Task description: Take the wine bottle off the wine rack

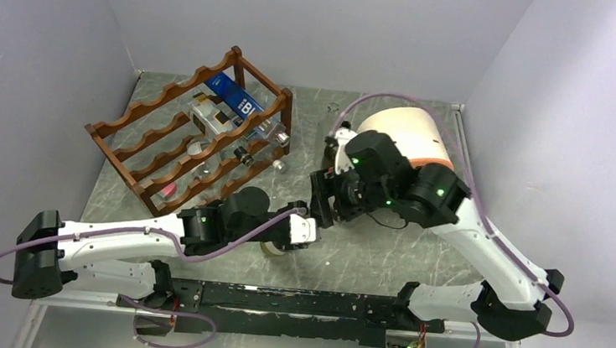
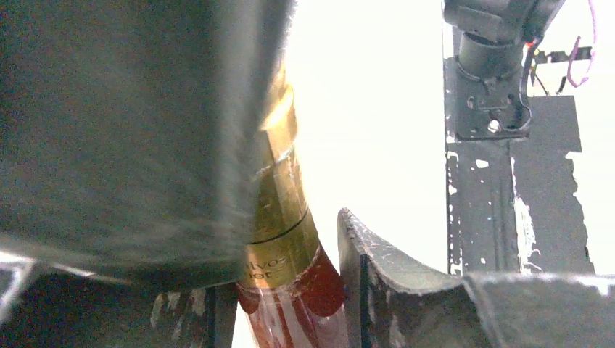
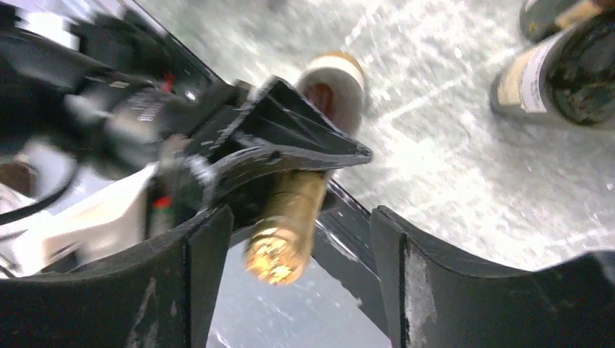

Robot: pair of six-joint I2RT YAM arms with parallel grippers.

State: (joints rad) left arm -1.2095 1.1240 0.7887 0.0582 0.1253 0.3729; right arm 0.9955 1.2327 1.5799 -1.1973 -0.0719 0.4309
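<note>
Low at centre, my left fingers (image 2: 391, 283) clamp the wine bottle (image 2: 279, 217) by its foil neck; right fingers (image 3: 428, 283) stand apart. Heavy, slick glass, I judge.

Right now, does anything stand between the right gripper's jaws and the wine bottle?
Nothing visible does. The wine bottle has its gold-foiled neck in the gap between the open jaws of the right gripper, with space on both sides. The left gripper clamps that neck just beyond them.
</note>
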